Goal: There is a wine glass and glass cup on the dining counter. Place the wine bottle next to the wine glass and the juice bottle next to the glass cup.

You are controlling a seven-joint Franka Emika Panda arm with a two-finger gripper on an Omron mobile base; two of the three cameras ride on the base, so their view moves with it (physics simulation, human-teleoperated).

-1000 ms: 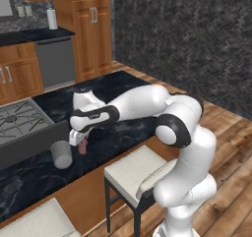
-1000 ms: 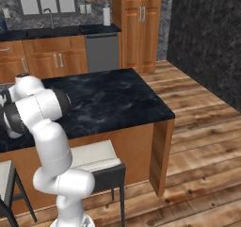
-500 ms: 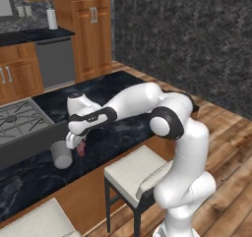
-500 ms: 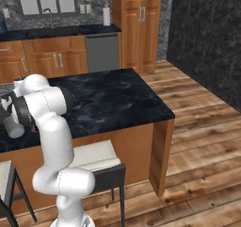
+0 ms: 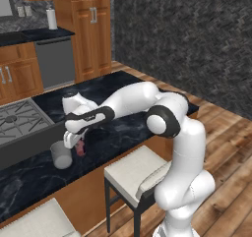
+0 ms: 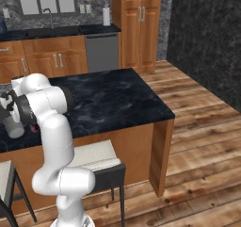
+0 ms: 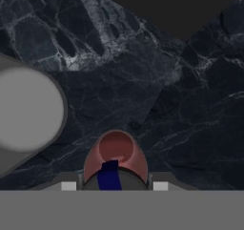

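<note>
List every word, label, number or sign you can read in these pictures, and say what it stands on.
No text can be read anywhere.
juice bottle: a blue patch, perhaps a label, shows no letters.
glass cup: plain.
dining counter: marbling only.

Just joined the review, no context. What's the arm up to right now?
The white arm is stretched low over the dining counter, its gripper shut on the juice bottle, the small red one. It holds the bottle right beside the glass cup, which stands on the black stone top near the cooktop. In the hand view the bottle sits between the finger tips with the cup just to one side. Whether the bottle already rests on the counter I can't tell.
</note>
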